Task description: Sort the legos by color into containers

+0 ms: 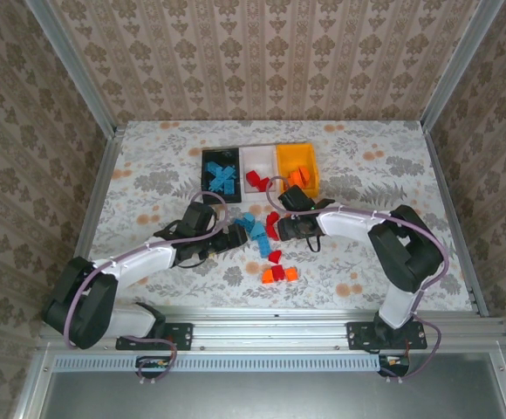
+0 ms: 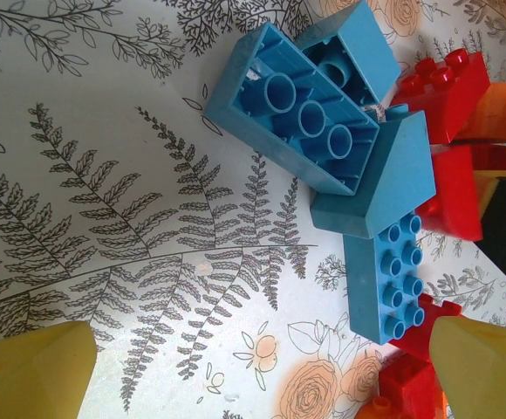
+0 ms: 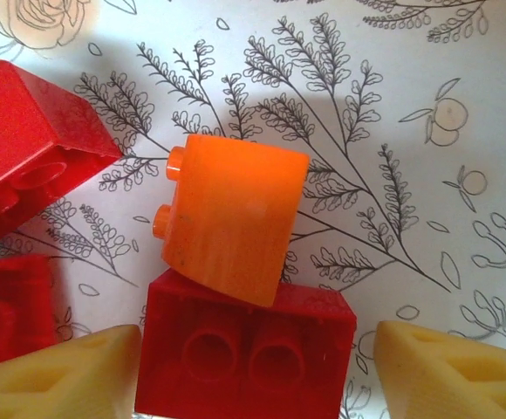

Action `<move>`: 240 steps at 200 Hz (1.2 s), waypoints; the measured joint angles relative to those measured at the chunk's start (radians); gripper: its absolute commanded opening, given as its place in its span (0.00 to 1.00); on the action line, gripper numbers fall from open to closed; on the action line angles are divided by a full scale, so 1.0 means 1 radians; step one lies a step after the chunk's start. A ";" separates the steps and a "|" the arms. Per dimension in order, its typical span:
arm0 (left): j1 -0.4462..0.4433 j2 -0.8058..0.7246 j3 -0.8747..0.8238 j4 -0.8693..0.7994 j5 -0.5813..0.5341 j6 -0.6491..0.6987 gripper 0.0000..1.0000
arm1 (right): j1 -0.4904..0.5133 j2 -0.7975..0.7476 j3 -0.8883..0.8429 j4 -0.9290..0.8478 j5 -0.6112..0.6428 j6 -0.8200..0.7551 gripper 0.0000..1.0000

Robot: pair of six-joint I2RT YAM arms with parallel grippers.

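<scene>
Flowers and leaves were printed on the table (image 1: 148,175), where loose blue legos (image 2: 297,113) lay just past the left gripper (image 2: 262,371), its fingers spread wide. The right gripper (image 3: 253,371) was spread too, with a red lego (image 3: 305,349) between its fingers and an orange lego (image 3: 231,214) leaning on that one. Farther back stood the black bin (image 1: 209,157), the white bin (image 1: 260,150) and the orange-yellow bin (image 1: 312,170).

The two white-and-black jointed arms reach forward and bend inward, bringing the left gripper (image 1: 235,237) and the right gripper (image 1: 279,229) nose to nose, held low. The pale yellow left fingers (image 2: 35,371) are spread wide, as are the pale yellow right fingers (image 3: 449,367), gripping nothing.
</scene>
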 measured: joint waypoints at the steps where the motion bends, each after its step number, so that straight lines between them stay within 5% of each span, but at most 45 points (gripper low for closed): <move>1: 0.000 0.000 0.000 0.000 0.000 0.000 1.00 | 0.000 0.001 0.000 0.000 0.000 0.002 0.60; 27: 0.000 -0.002 0.000 0.000 -0.003 0.000 1.00 | -0.005 0.017 0.006 0.013 0.021 0.003 0.42; 83: 0.008 -0.047 -0.001 -0.004 -0.021 0.000 1.00 | 0.003 -0.098 -0.021 -0.013 0.043 0.006 0.39; 112: 0.045 -0.084 -0.016 -0.005 -0.026 0.000 1.00 | 0.012 -0.128 0.106 -0.060 0.054 -0.015 0.39; 196: 0.124 -0.325 -0.124 -0.086 -0.051 -0.001 1.00 | -0.011 0.436 0.961 -0.217 0.060 -0.132 0.44; 240: 0.127 -0.345 -0.127 -0.101 -0.044 -0.001 1.00 | -0.034 0.535 1.077 -0.338 0.061 -0.162 0.61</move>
